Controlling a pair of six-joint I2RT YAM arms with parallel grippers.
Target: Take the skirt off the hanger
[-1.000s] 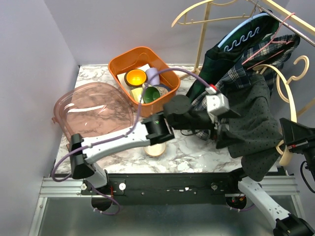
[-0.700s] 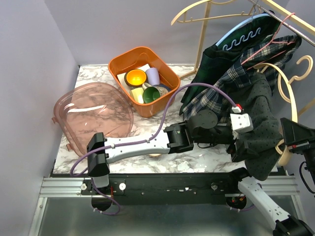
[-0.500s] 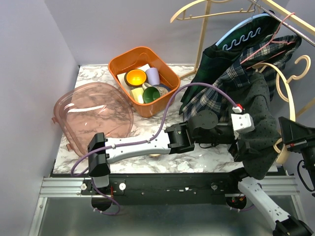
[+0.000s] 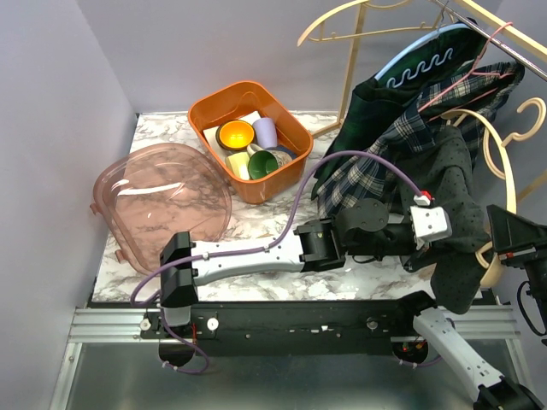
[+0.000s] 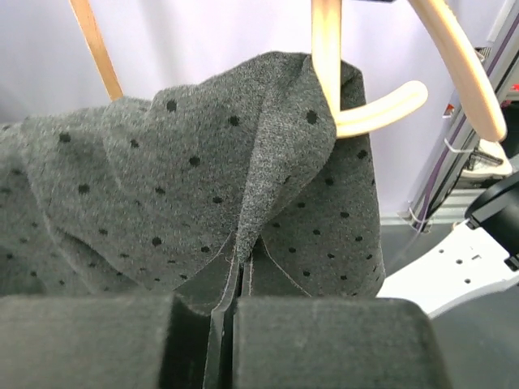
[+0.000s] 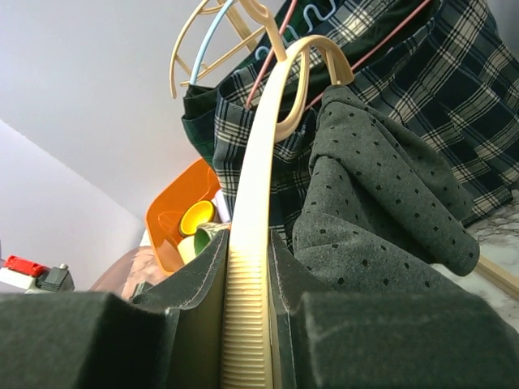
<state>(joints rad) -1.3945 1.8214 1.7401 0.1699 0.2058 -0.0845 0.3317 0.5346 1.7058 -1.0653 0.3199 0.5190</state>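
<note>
Left fingers [image 5: 97, 340] pinch the skirt [image 5: 162, 186]; right fingers [image 6: 81, 340] clamp the hanger [image 6: 255, 219]. Upper right, the skirt is not yet off 1 hanger tip.

Your left arm [image 4: 248, 254] has white links, black joints [image 4: 320, 245] and a trailing lilac cable [image 4: 295, 209]; its finger pads [image 5: 324, 340] are dark foam.

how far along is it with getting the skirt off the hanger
Done: both grips are set. The right gripper is shut on the cream plastic hanger, and the left gripper pinches a fold of the grey polka-dot skirt. In hand: tension on that fold. Left: the skirt is draped over the hanger's arm, so it has not come free.
</note>
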